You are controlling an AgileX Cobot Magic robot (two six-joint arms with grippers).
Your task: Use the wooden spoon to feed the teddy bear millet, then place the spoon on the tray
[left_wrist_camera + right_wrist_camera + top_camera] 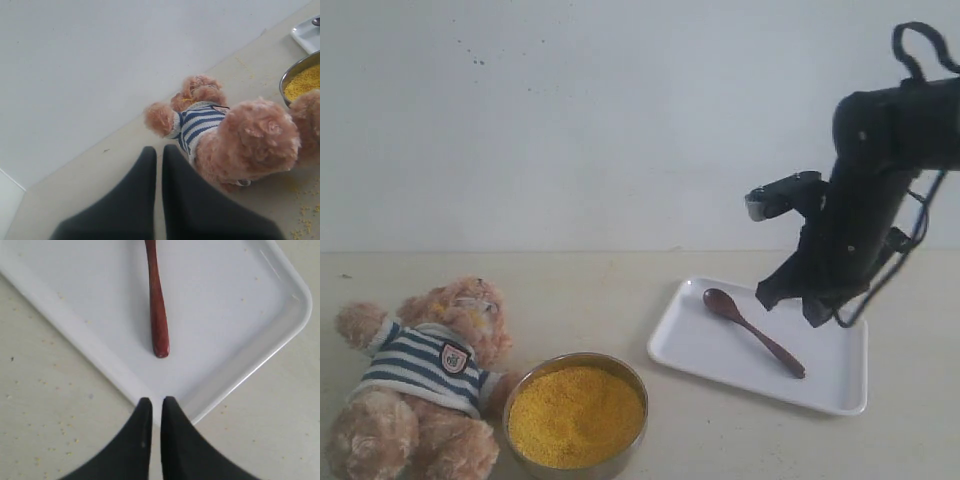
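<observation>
One small dark reddish-brown wooden spoon (755,333) lies flat on white rectangular plastic tray (840,385); long axis 10-to-4 o'clock, bowl end at 10. Right hand (798,300) nearer, hovering, spoon at its 8 o'clock; narrow, holding nothing. Left hand (156,152) likewise narrow, beside fluffy light-brown plush bear (250,140).

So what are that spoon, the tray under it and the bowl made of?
The spoon looks like wood: dark reddish-brown, smooth, faint sheen. The tray is probably plastic: glossy white, soft rounded rim. The bowl seems metal: thin, shiny greyish rim.
</observation>
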